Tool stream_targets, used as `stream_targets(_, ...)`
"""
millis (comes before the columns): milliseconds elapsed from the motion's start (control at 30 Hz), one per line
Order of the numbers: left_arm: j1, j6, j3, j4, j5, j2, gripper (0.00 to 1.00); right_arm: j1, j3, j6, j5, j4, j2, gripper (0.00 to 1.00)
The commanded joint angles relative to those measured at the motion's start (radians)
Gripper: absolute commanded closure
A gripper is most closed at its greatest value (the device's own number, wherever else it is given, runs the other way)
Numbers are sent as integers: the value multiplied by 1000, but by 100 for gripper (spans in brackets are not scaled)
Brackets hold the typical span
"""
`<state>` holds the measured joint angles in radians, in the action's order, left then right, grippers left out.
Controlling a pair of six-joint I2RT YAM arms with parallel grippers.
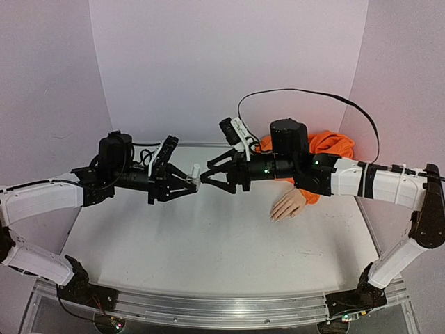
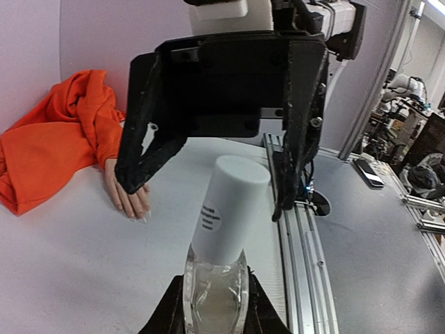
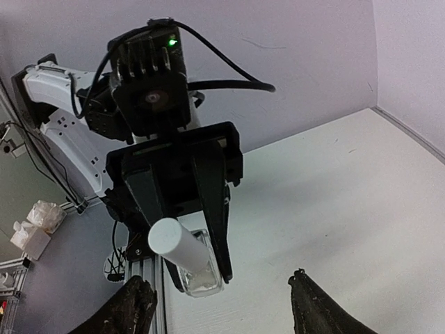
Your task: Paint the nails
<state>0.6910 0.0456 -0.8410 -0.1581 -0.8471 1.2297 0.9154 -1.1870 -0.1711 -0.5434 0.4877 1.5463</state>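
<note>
Clamping the clear bottle point(image 2: 214, 282) above the desk point(image 1: 208, 236), the left gripper point(image 1: 184, 184) aims its white cap point(image 2: 233, 202) at the right gripper point(image 1: 211, 174), jaws apart, probably to unscrew it, while the nails point(image 2: 142, 217) lie right, on the mannequin hand point(image 1: 288, 205).

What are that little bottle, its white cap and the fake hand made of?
Bottle: clear and glossy, see-through, so glass or hard plastic. Cap: matte white, probably plastic. Fake hand: smooth, skin-coloured, likely plastic or rubber; hard to tell.

Bottle point(image 2: 214, 296) is clear, cap point(image 2: 233, 209) white, sleeve point(image 2: 55, 139) orange, mannequin hand point(image 2: 125, 198) pale.
</note>
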Motion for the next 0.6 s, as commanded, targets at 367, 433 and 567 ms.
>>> stream_targets(367, -2, -36, -70, -38, -169, 31, 100, -2, -166, 38, -288, 77, 89, 54)
stream_targets(433, -2, -36, -72, -37, -173, 33, 100, -2, -173, 39, -292, 78, 94, 61)
stream_targets(567, -2, -37, -72, -38, -176, 36, 100, -2, -185, 35, -295, 79, 101, 75)
